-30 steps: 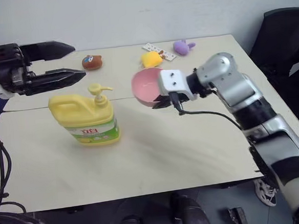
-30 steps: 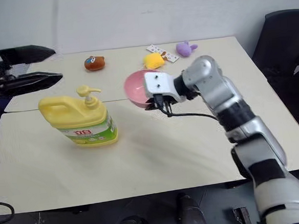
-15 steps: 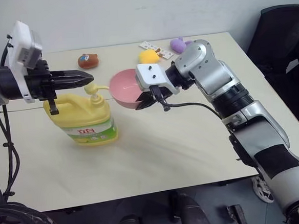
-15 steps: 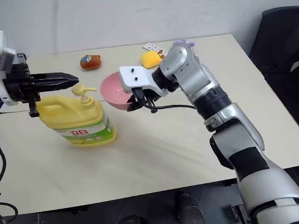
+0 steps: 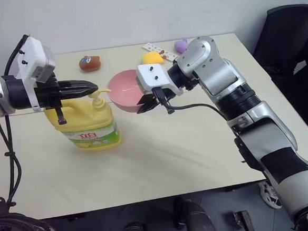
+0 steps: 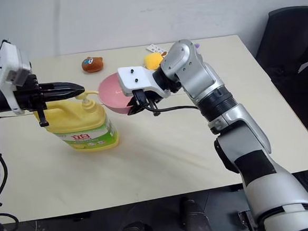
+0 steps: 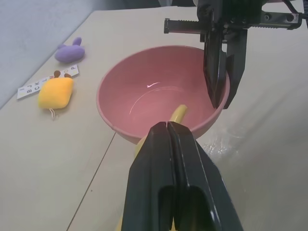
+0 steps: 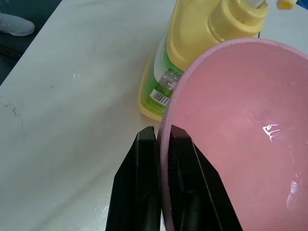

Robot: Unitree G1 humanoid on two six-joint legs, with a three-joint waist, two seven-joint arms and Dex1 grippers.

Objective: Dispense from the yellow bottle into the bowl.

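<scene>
The yellow bottle (image 5: 84, 123) stands upright on the table's left side. My left gripper (image 5: 92, 88) is shut, and its fingers (image 7: 169, 144) lie level over the pump head, so the yellow spout (image 7: 179, 112) sticks out past their tips. The pink bowl (image 5: 121, 88) hangs tilted above the table, its rim right at the spout's tip. My right gripper (image 5: 144, 106) is shut on the bowl's rim (image 8: 166, 126) on the side away from the bottle. The bowl's inside looks empty and glossy.
Along the far edge of the table (image 5: 162, 162) lie a brown bear toy (image 5: 89, 63), a small yellow plush (image 5: 153, 57), a purple plush (image 5: 181, 45) and a lettered card strip (image 5: 154, 48). A black chair (image 5: 291, 37) stands off the table's right end.
My left gripper has shut and come down onto the pump head. The right arm has carried the bowl leftward until its rim meets the spout.
</scene>
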